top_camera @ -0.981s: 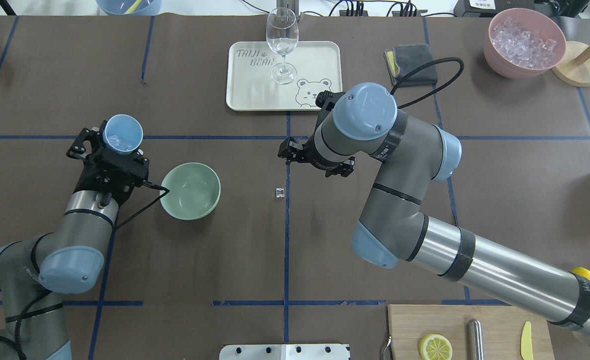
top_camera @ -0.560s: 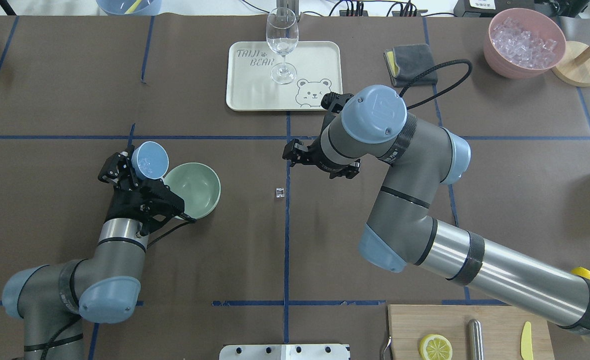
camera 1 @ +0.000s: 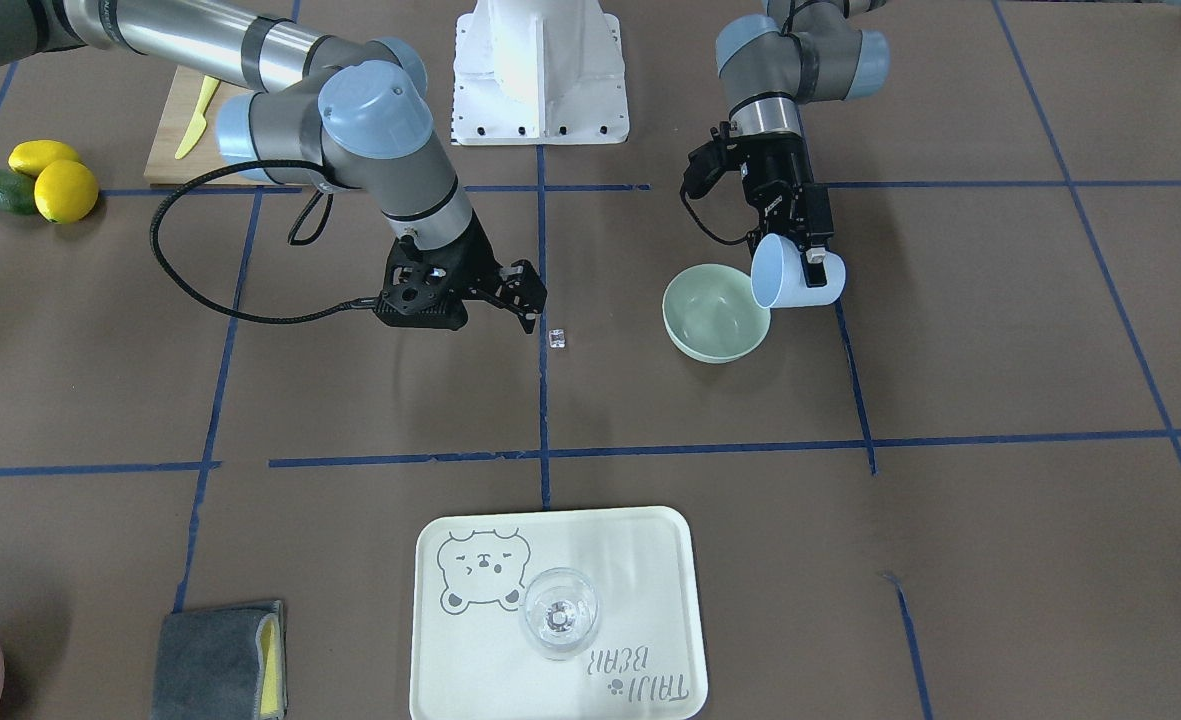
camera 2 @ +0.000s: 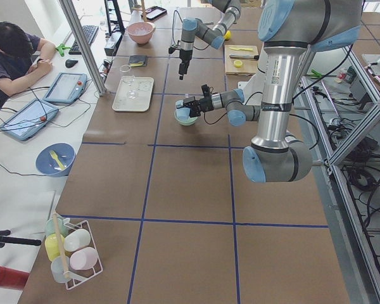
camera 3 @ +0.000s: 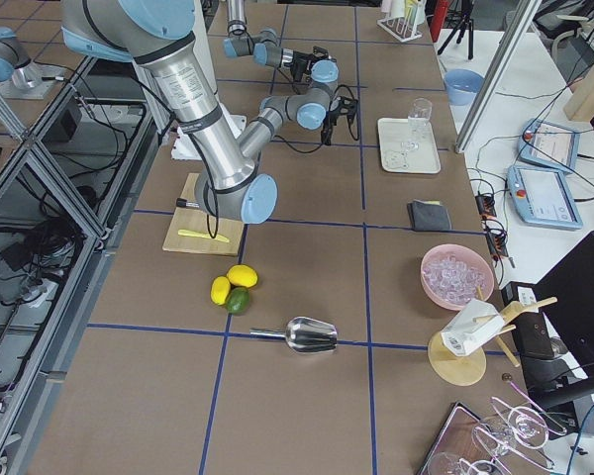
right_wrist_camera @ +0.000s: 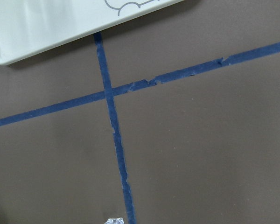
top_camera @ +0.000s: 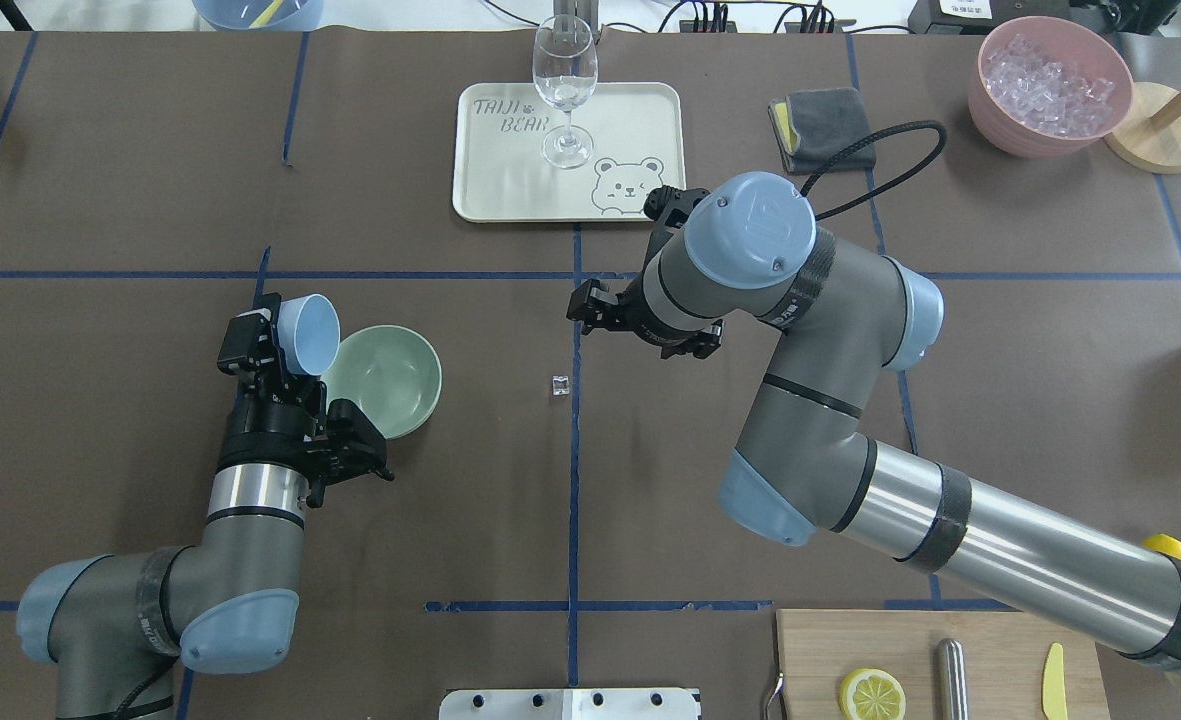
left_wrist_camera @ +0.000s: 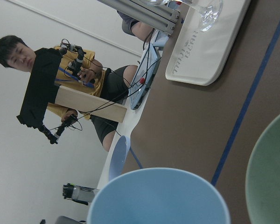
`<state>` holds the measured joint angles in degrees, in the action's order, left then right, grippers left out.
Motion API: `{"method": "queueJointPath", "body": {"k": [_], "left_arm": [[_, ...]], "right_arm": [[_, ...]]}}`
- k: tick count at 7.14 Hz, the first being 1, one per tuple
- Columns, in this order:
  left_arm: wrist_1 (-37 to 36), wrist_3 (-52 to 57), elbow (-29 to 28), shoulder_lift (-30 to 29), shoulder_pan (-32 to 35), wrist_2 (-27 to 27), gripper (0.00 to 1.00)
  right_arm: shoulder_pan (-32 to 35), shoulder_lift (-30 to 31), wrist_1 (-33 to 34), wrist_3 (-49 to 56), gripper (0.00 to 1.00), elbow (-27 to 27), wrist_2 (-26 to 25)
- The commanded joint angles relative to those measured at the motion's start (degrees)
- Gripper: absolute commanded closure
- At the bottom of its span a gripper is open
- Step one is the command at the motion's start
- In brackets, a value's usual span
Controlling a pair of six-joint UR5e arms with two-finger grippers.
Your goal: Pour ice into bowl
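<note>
Brown paper squared off with blue tape covers the table [top_camera: 510, 480]. A pink tub [top_camera: 1015, 138] of clear cubes sits at its far corner on my right.

My left gripper [top_camera: 270, 347] is clamped on the wall of the light blue cup [top_camera: 310, 333]. The cup is tipped well onto its side, its mouth turned toward the mint-green bowl [top_camera: 395, 390] and its lip at the bowl's near rim. I cannot make out any ice inside the cup or in the bowl. My left wrist camera shows the cup's bare blue rim and a slice of the bowl beside it.

The one piece I can see for certain is a single ice cube [top_camera: 560, 386]. It lies on the paper beside the centre tape line, well apart from the bowl. My right gripper [camera 1: 522, 295] hangs just beside that cube, jaws spread, holding nothing.

I judge this ice to be hard, light and very slippery. Cubes are likely to leave the cup in a rush, bounce off the bowl's hard wall and skitter away. So I would move it by the cup rather than pinch the cubes. The cup looks smooth and thin, which calls for a firm hold at mid-wall and its lip kept inside the bowl's rim. The stray cube would need a low pinch across two flat faces, and it could easily squirt free.
</note>
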<state>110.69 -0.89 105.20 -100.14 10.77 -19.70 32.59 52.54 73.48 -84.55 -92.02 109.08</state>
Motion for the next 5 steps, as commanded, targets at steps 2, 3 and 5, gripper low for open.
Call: {"method": "queueJointPath", "body": {"k": [2, 3, 5], "left_arm": [[-0.04, 17.39, 0.18, 0.12, -0.05, 2.21, 1.0], [-0.04, 20.72, 0.18, 0.03, -0.05, 2.82, 1.0], [-0.13, 26.98, 0.1, 0.12, -0.05, 4.59, 1.0]], "right_arm": [[0.02, -0.07, 0.0, 0.0, 0.0, 0.09, -0.01], [0.02, -0.07, 0.0, 0.09, 0.0, 0.09, -0.1], [0.02, -0.07, 0.0, 0.0, 0.0, 0.09, -0.1]]}}
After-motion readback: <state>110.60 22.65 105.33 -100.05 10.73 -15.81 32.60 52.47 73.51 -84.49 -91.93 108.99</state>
